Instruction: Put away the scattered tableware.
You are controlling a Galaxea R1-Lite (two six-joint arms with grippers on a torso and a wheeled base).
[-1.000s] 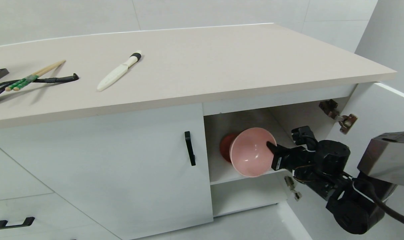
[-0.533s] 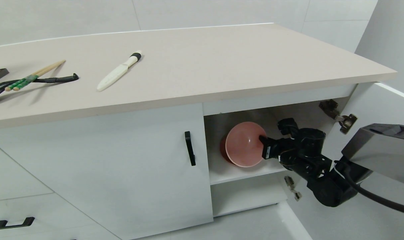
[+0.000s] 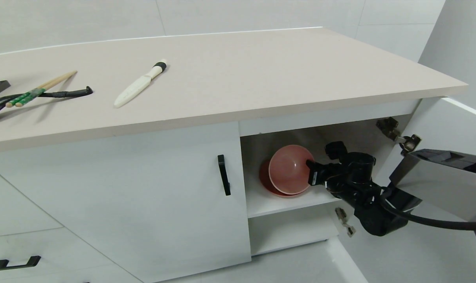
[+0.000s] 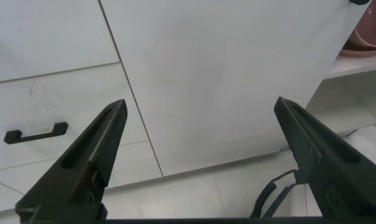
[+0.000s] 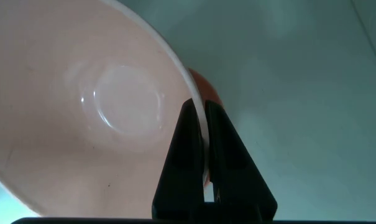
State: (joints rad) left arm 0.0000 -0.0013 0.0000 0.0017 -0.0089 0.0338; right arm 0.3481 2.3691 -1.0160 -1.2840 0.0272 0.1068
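Pink bowl (image 3: 288, 168): 1 item, tilted on edge inside the open cupboard, over the upper shelf (image 3: 277, 204), hollow facing out toward you. Your right claw (image 3: 311, 173) has it by the rim, pinched shut with 1 finger inside the bowl and 1 outside. That rim grip looks chosen so the bowl can pass edge-on through the opening. The claw sits at the bowl's edge nearest the open door (image 3: 450, 129), with the bowl between the claw and the cupboard's inner wall

Red bowl (image 3: 265, 181): 1 item, on that shelf directly behind the pink one; you cannot tell whether they touch. Judge it the likely stacking target

Left claw (image 4: 199, 109): spread wide, holding nothing, low before the closed door (image 3: 182, 188)

Bench (image 3: 261, 70), left end: 1 cream knife (image 3: 140, 84), and 1 pair of chopsticks (image 3: 41, 87) lying across a black utensil (image 3: 70, 93), all yet to be put away
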